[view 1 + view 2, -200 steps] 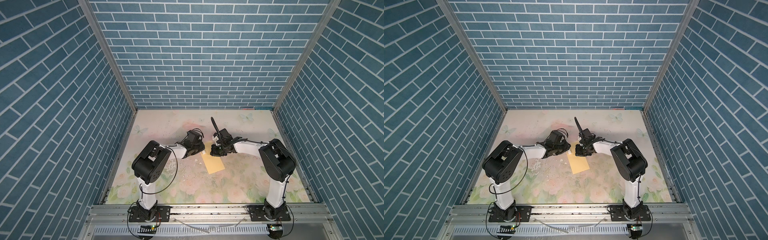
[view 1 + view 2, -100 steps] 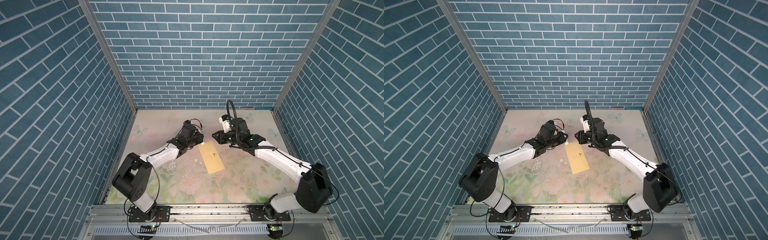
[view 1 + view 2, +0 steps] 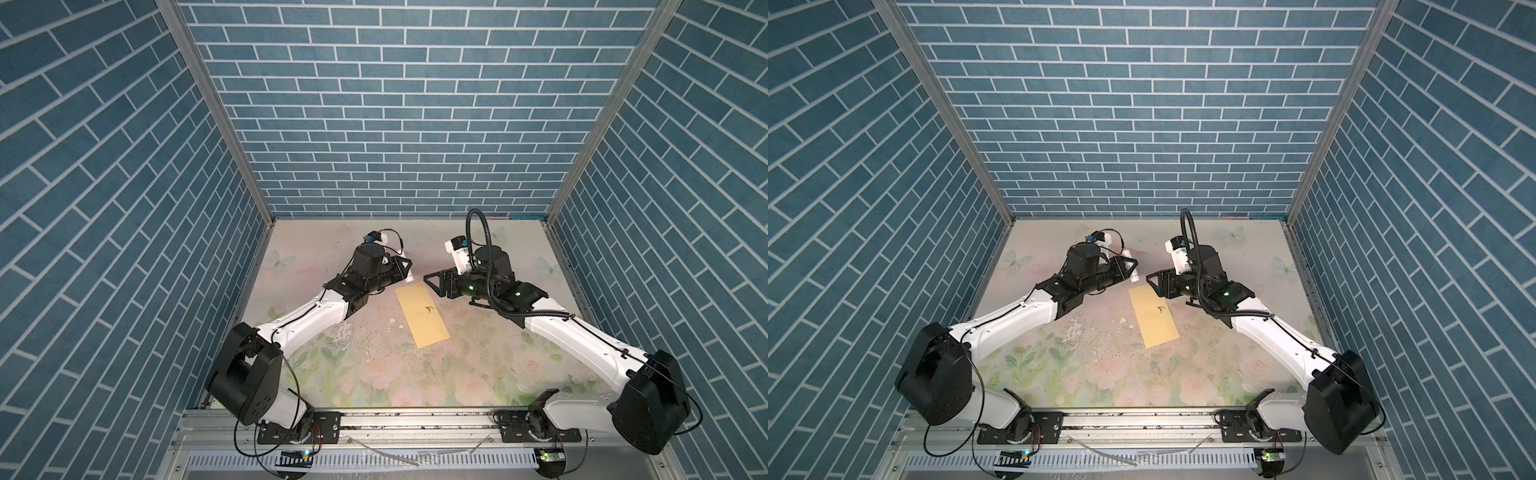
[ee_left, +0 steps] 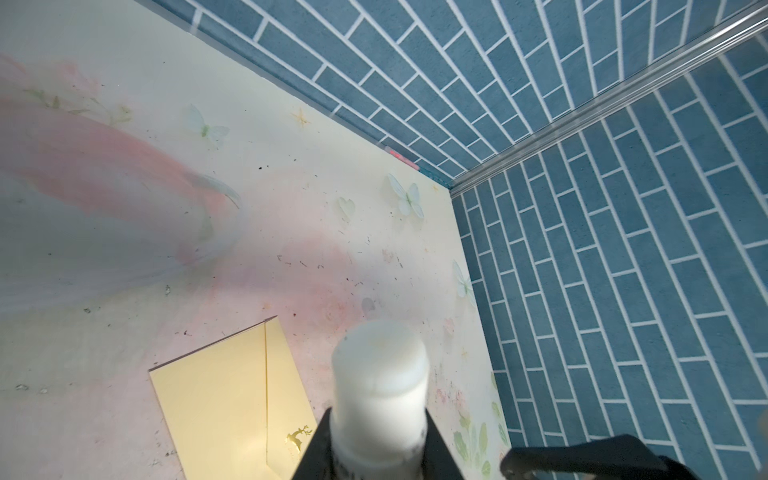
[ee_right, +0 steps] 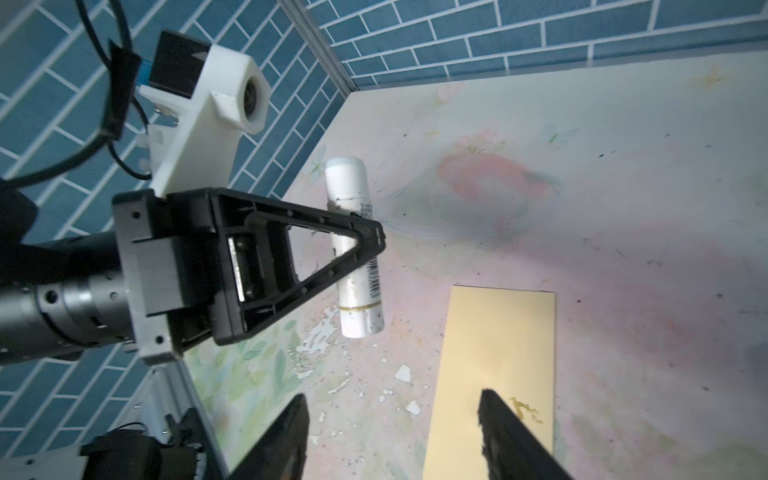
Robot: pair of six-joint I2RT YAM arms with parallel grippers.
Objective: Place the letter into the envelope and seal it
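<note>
The yellow-tan envelope [image 3: 422, 316] [image 3: 1154, 318] lies flat mid-table as a plain rectangle with a small gold mark; it also shows in the left wrist view [image 4: 220, 407] and the right wrist view [image 5: 498, 357]. My left gripper [image 3: 406, 266] [image 3: 1133, 266] [image 4: 378, 419] hangs just left of the envelope's far end, shut on a white glue stick [image 4: 380, 374] [image 5: 353, 249]. Just right of that far end, my right gripper [image 3: 430, 282] [image 3: 1152, 280] [image 5: 390, 399] is open and empty above the envelope's far right corner. The letter is out of view.
White flecks and scuffed patches [image 3: 374, 332] dot the floral mat [image 3: 478, 365] left of the envelope. Blue brick walls close in the back and both sides. A metal rail [image 3: 415, 419] with both arm bases runs along the front edge.
The right gripper's jaws have opened from shut. Both grippers have drawn back from the envelope's far end, leaving it uncovered. The left gripper still holds the glue stick.
</note>
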